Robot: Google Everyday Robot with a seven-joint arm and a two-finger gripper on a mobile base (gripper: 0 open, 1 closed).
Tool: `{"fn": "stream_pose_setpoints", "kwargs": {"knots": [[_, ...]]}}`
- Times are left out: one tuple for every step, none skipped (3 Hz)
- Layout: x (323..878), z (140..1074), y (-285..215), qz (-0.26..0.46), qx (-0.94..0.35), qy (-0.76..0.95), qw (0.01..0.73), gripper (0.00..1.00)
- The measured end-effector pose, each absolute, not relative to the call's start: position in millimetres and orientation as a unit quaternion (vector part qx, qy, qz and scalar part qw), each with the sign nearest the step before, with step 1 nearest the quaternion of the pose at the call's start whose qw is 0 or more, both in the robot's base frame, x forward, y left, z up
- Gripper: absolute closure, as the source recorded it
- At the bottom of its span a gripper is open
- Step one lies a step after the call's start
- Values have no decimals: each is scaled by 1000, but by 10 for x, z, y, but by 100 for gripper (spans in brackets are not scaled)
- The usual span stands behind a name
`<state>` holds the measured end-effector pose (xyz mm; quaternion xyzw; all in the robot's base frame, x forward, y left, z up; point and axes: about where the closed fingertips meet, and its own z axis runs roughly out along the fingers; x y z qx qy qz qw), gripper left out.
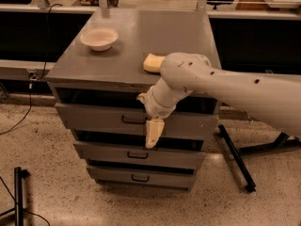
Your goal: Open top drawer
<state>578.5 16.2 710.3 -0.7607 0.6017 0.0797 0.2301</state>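
1. In the camera view, the pincer point(154, 133) hung from the white arm point(235, 88) and pointed down, in front of the drawer cabinet. It showed only as one pale shape, so I could not tell whether it was wide or narrow. It held nothing that I could see.
2. The top drawer point(94, 117) stood directly behind the pincer. Its dark handle point(133, 121) was just to the left of the pincer, near but apart from it.
3. I judged that the pincer was placed so low and close because it was lining up with this handle. The pull was not yet begun, as the front panel sat near the cabinet.
4. Below the pincer were two lower drawers point(136, 155) with similar handles. A drop too far could catch the wrong one.
5. Above the pincer, on the bench point(141, 32), lay a yellow sponge point(152, 63). A white bowl point(99, 37) stood further up to the left. Both were back from the edge, so the pull should not disturb them.
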Motion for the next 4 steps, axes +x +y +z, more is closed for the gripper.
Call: {"fn": "stream_pose_setpoints", "kwargs": {"knots": [[5780, 6987, 386, 87, -768, 594, 224, 0], [5825, 6877, 521, 90, -769, 595, 216, 0], [5848, 6793, 540, 96, -766, 602, 204, 15], [5827, 6742, 520, 104, -762, 609, 193, 40]]}}
